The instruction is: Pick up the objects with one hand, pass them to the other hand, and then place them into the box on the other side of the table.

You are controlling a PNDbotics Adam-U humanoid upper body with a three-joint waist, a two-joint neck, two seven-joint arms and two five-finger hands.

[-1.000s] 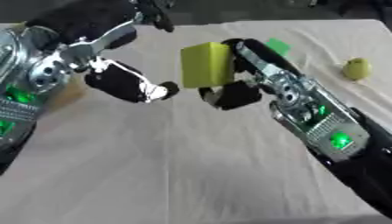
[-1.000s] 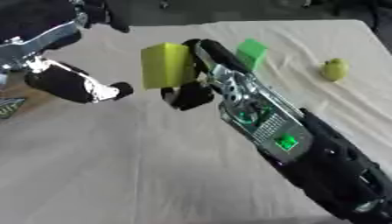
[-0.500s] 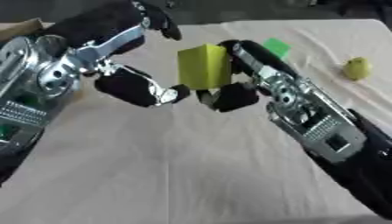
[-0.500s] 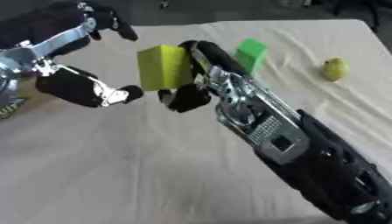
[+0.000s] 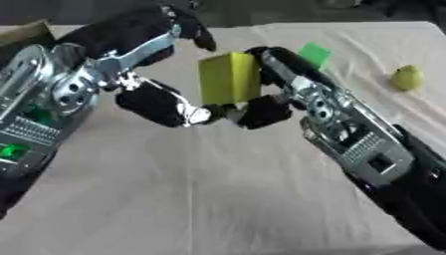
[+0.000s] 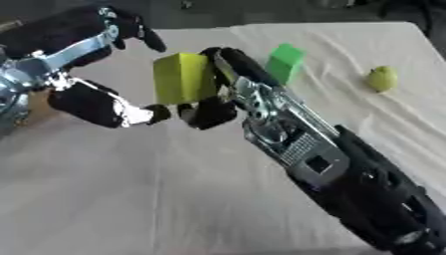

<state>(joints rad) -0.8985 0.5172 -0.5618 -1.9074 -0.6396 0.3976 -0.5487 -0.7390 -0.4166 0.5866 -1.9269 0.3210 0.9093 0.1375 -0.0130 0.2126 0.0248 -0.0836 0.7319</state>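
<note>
A yellow-green block (image 5: 229, 78) hangs above the table's middle, held between the fingers and thumb of my right hand (image 5: 272, 94). My left hand (image 5: 153, 99) is open right beside it on the left, fingers spread above and thumb below the block's left side, close to touching it. A bright green block (image 6: 285, 61) lies on the cloth behind my right hand. A small yellow-green pear-like fruit (image 6: 381, 78) rests at the right. No box shows clearly.
A cream cloth (image 5: 218, 199) covers the table, with wide bare room in front. A dark edge of something (image 5: 22, 32) shows at the far left corner. The table's far edge runs along the top.
My left hand has moved right and come closer to the block's left side. My right hand with the block has barely shifted.
</note>
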